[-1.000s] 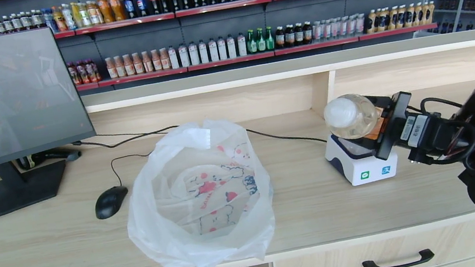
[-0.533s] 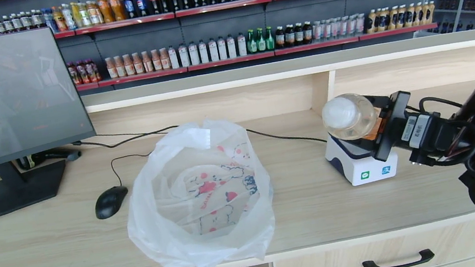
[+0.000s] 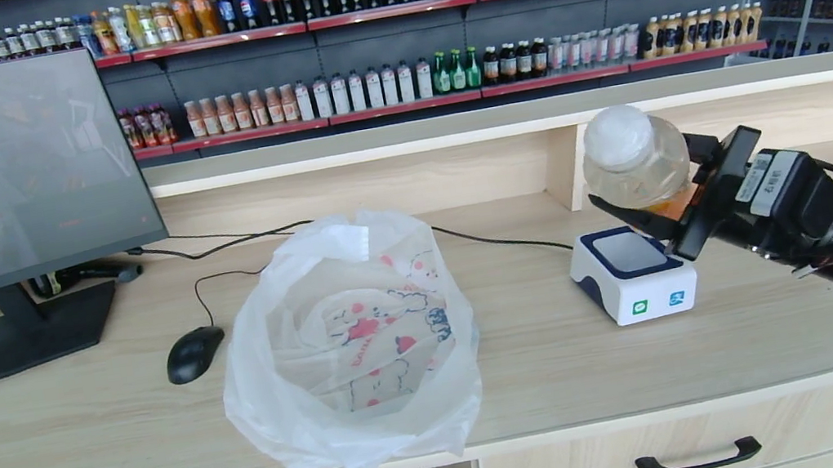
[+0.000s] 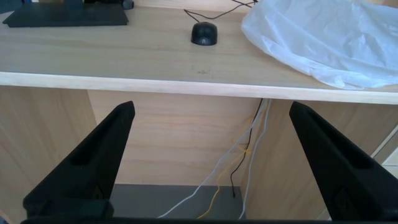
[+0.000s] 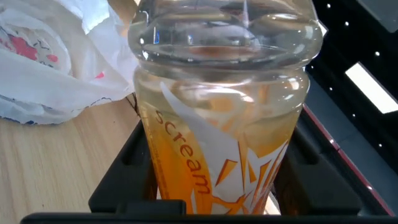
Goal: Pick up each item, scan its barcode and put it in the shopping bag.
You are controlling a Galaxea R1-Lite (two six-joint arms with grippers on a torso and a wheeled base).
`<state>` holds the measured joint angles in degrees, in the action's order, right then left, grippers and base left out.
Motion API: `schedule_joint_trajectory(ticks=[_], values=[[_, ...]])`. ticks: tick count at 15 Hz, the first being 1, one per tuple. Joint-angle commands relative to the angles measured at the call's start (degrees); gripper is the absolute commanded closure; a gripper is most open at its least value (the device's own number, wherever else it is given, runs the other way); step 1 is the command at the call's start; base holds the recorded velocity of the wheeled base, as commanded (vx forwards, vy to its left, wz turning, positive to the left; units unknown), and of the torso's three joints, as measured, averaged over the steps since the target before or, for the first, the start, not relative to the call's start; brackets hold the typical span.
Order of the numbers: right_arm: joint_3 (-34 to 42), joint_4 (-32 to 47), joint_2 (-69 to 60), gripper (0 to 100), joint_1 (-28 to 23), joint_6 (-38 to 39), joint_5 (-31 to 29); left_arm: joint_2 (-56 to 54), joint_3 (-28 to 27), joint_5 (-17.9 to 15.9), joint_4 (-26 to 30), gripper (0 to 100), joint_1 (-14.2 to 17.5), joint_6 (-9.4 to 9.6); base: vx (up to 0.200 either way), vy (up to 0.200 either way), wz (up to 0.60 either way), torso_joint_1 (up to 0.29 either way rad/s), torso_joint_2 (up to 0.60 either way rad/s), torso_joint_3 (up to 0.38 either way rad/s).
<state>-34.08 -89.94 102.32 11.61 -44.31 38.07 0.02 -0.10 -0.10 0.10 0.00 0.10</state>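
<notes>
Above the scanner [image 3: 631,274], the right hand [image 3: 662,189] grasps a bottle [image 3: 622,145], its gripped end hidden.

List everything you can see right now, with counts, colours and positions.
bottle: one, clear with orange label, held above the scanner.
scanner: one, white with dark blue top, right part of the counter.
shopping bag: one, translucent white, counter centre, open, pink print on the bag itself.
mouse: one, black, left of the shopping bag.
monitor: one, dark screen, far left of the counter.
drawer handle: one, black, below the counter.
shelf bottles: many, mixed colours, rows behind the counter.
right gripper: one, black, shut on the bottle.
left gripper: one, black, open, below the counter edge.
</notes>
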Motion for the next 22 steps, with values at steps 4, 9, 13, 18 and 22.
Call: schedule_joint_trajectory(ticks=[4,9,13,18,22], values=[[5.17,-0.06,-10.56,100,5.45,15.66,-15.83,-0.02,0.01,0.01,-0.01,0,0.00,-0.01,0.000,0.000,0.00,0.000,0.00,0.000],[10.53,-0.06,-18.47,100,8.26,38.51,-36.66,-0.02,0.01,0.01,-0.01,0,0.00,-0.01,0.000,0.000,0.00,0.000,0.00,0.000],[16.68,-0.06,-20.40,100,8.70,39.74,-42.38,-0.02,0.01,0.01,-0.01,0,0.00,-0.01,0.000,0.000,0.00,0.000,0.00,0.000],[15.45,-0.06,-17.33,100,7.38,42.12,-42.55,-0.02,0.01,0.01,-0.01,0,0.00,-0.01,-0.040,0.000,0.00,0.000,0.00,0.000],[15.01,-0.06,-16.53,100,7.03,42.64,-42.55,-0.02,0.01,0.01,-0.01,0,0.00,-0.01,-0.100,0.000,0.00,0.006,0.00,0.000]])
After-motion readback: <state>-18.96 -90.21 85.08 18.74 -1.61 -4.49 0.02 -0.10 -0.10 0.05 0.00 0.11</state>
